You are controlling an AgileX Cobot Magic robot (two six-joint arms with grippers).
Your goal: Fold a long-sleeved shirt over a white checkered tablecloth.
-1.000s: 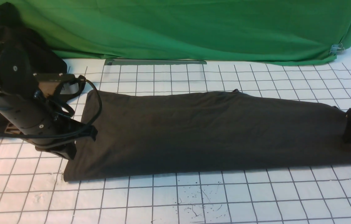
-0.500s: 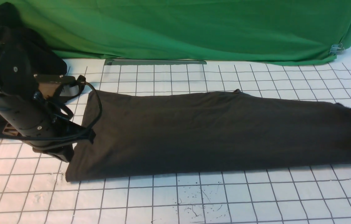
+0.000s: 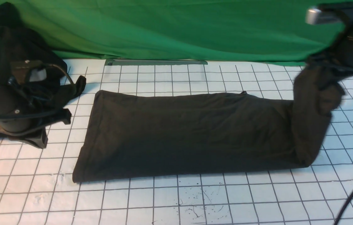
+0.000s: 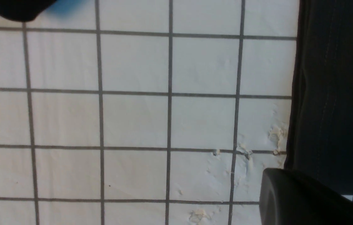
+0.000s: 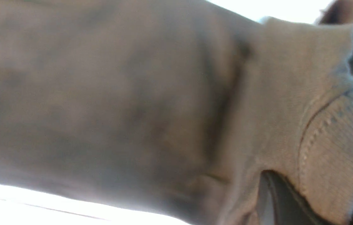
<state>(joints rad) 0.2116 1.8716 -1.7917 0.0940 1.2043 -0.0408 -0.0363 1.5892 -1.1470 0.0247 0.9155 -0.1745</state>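
The long-sleeved shirt is laid as a long dark band across the middle of the white checkered tablecloth, which covers the table. Its 3 o'clock end is lifted clear of the cloth, clamped in the right tool. The left tool is kept together and empty at 9 o'clock, just beside the shirt's edge. The raised end is best carried low and level toward 9 o'clock, so that the edges are matched and no slack is bunched at the crease.
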